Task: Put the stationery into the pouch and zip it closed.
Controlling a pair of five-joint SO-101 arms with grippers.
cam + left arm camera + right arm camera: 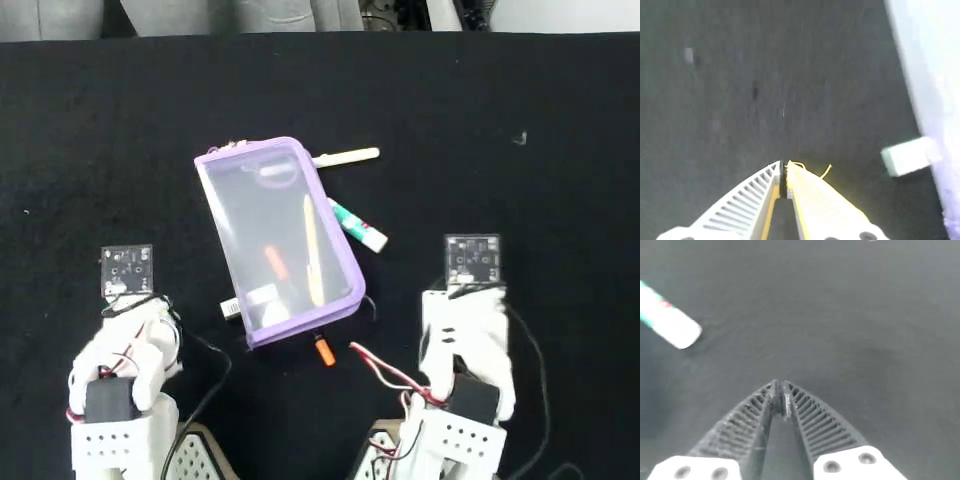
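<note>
Purple-trimmed and clear-walled, the pouch [240,215] lies tilted at the middle of the black cloth table [500,120], with an orange stick [277,262], a yellow pencil [312,250] and a white piece [262,297] showing through its clear face. Around it in the high view, a cream-coloured stick [345,156] lies at its 1 o'clock, touching the top corner, a white marker with green bands [358,227] lies just beside its edge at 3 o'clock, an orange pen tip [324,350] pokes out at 5 o'clock, and a small white block [231,308] sits against its corner at 8 o'clock (whether the zip is drawn I cannot tell). Both arms sit at the table's near edge, apart from the pouch, one at 7 o'clock and one at 5 o'clock. The left gripper [784,167] has its fingers pressed together above bare cloth, near the white block. The right gripper [780,387] is likewise pinched closed on nothing, with the marker's end nearby.
</note>
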